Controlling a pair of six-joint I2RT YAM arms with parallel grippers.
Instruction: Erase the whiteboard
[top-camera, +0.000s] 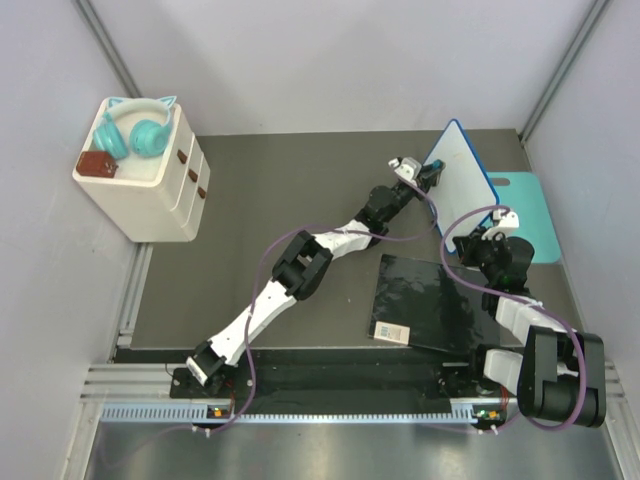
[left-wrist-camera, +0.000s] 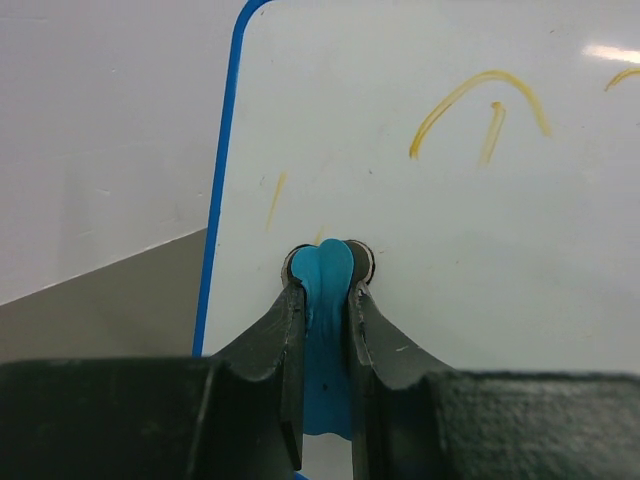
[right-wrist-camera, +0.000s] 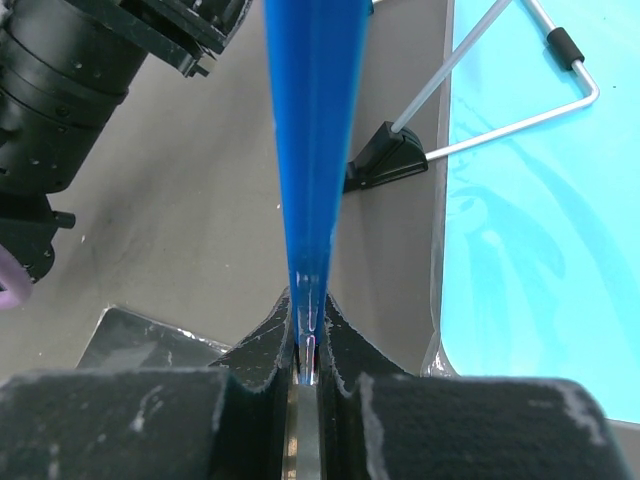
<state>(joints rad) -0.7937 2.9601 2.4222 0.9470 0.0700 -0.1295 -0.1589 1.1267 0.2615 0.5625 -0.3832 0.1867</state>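
Observation:
The whiteboard (top-camera: 460, 170) stands tilted on its edge at the back right, white with a blue rim. My right gripper (top-camera: 484, 232) is shut on its rim; the right wrist view shows the blue rim (right-wrist-camera: 310, 150) clamped between my fingers at the right gripper (right-wrist-camera: 308, 335). My left gripper (top-camera: 430, 173) is shut on a small blue eraser piece (left-wrist-camera: 325, 290) and presses it against the board face (left-wrist-camera: 480, 270) near its left edge. Yellow scribbles (left-wrist-camera: 478, 100) lie on the board above and to the right of the left gripper (left-wrist-camera: 327, 275).
A glossy black sheet (top-camera: 430, 300) with a small white card (top-camera: 392, 331) lies under the right arm. A teal mat (top-camera: 530, 210) lies behind the board, also in the right wrist view (right-wrist-camera: 540, 220). The board's wire stand (right-wrist-camera: 480, 130) shows. A white drawer unit (top-camera: 140, 190) with teal headphones (top-camera: 135, 130) stands far left.

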